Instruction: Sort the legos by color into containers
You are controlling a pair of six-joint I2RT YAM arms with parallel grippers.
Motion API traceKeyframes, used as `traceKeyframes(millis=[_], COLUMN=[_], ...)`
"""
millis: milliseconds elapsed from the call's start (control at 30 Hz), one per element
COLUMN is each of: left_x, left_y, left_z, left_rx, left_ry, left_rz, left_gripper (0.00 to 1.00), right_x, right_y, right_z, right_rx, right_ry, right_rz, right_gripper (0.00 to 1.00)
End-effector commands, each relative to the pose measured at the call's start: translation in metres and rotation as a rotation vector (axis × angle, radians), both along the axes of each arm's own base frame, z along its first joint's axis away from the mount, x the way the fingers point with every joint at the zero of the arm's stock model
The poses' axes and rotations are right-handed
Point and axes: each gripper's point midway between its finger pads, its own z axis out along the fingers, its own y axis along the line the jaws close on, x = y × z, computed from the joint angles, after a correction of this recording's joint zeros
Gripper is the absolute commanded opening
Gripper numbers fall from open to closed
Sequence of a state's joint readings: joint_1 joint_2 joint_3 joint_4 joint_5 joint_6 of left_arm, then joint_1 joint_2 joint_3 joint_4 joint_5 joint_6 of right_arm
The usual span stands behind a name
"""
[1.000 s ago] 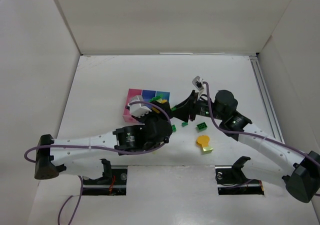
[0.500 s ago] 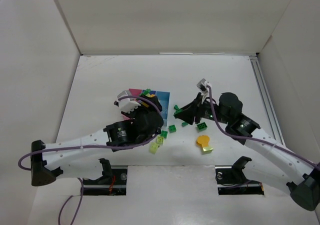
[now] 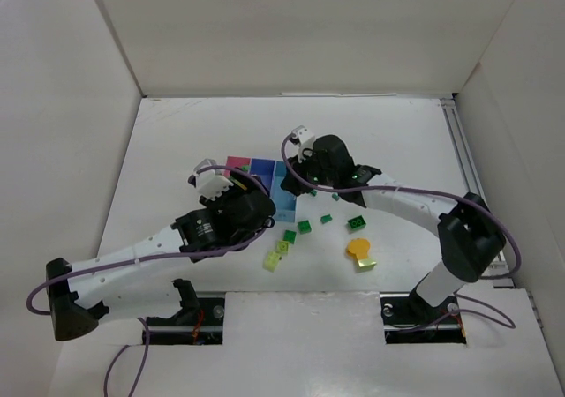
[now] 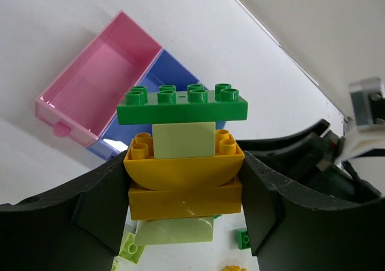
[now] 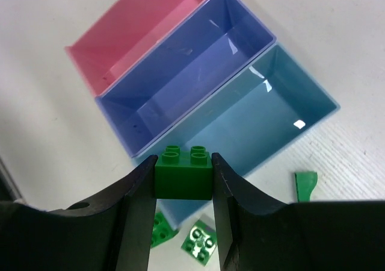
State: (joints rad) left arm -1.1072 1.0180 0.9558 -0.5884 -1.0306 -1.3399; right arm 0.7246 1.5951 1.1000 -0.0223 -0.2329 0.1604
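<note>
— What surface and room are seen?
— A white table (image 3: 168,150) is seen, boxed in by plain white walls (image 3: 291,35). A metal rail (image 3: 465,172) is laid along the table's right edge, well apart from the containers (image 3: 262,164).

— How are the containers arranged?
— Three open bins are joined in a row: a pink bin (image 5: 138,30), a purple-blue bin (image 5: 180,72) and a light blue bin (image 5: 258,120).

— What is held?
— A stack of legos (image 4: 183,162), with a dark green plate set on pale and orange-yellow pieces, is clamped by the left gripper (image 4: 183,193) close to the pink bin and the purple-blue bin. A dark green brick (image 5: 183,182) is pinched by the right gripper (image 5: 183,170) at the end of the light blue bin.

— And the loose pieces?
— Small green bricks (image 3: 304,227), lime bricks (image 3: 271,261) and a round yellow disc (image 3: 357,248) are scattered on the table near the light blue bin.
</note>
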Motion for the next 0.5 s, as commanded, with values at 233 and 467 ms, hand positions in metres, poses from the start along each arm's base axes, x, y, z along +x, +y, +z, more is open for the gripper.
traceKeyframes(millis=[233,467], left_x=[-0.001,0.001], left_y=[0.008,0.001], left_z=[-0.001,0.005], left_rx=[-0.030,-0.064], left_ry=[-0.006,-0.021], left_rz=[0.021,0.010], left_gripper=[0.40,0.40], right_x=[0.022,0.007], right_y=[0.008,0.006], right_z=[-0.007,0.015], right_rx=[-0.055,-0.022], right_ry=[-0.060,-0.104], right_rz=[-0.057,0.006], right_gripper=[0.53,0.76])
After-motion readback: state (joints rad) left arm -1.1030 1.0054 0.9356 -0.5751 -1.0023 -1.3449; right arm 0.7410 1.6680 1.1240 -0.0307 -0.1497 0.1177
